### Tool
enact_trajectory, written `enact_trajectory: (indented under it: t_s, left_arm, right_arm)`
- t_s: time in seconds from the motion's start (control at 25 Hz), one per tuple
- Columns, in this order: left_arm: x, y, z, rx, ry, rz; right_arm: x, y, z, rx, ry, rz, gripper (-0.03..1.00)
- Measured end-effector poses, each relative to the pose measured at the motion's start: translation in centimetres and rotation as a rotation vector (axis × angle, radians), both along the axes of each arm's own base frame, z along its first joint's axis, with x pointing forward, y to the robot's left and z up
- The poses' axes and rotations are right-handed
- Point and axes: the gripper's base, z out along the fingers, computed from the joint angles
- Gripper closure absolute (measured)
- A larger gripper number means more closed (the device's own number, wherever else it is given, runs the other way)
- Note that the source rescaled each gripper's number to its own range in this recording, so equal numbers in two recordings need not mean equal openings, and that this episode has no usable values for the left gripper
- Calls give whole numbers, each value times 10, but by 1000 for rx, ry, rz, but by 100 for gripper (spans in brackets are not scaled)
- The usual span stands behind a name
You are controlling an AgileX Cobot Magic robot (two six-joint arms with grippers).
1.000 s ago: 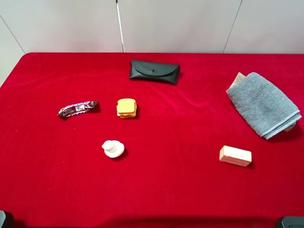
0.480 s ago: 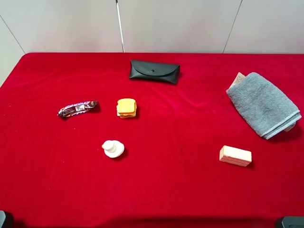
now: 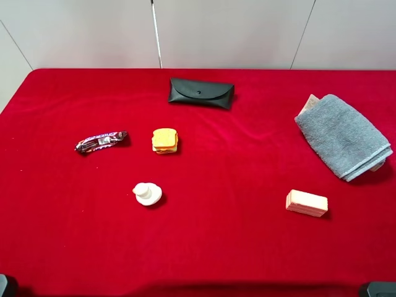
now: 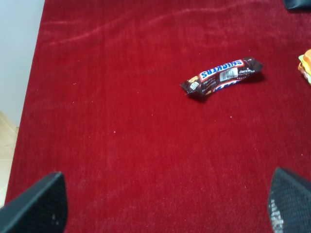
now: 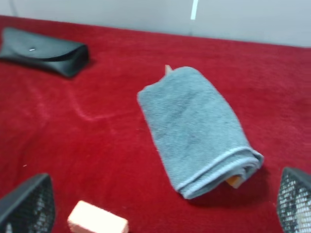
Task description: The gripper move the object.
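The object, a small white knob point(image 3: 147, 193) with a round flat base and a rounded stub, sits on the red cloth left of centre in the high view. It shows in neither wrist view. My left gripper point(image 4: 164, 204) is open and empty, its black fingertips point(image 4: 36, 204) wide apart over bare red cloth near the table's left edge. My right gripper point(image 5: 161, 204) is open and empty, its fingertips point(image 5: 26, 204) wide apart. In the high view only dark corners of the arms show at the bottom left point(image 3: 6, 286) and bottom right point(image 3: 377, 289), far from the knob.
An orange-yellow sandwich toy point(image 3: 164, 140) and a Snickers bar point(image 3: 101, 141) lie behind the knob. A black case point(image 3: 201, 92) lies at the back, a folded grey towel point(image 3: 343, 135) at the right, and a pinkish-beige block point(image 3: 306, 203) at the front right.
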Motion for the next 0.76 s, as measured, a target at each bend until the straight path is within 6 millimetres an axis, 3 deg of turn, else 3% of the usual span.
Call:
enact_trajectory:
  t_s: [0.24, 0.76]
  left_arm:
    - [0, 0, 0, 0, 0, 0]
    - [0, 0, 0, 0, 0, 0]
  right_arm:
    - [1, 0, 0, 0, 0, -98, -3]
    - [1, 1, 0, 1, -1, -103, -3]
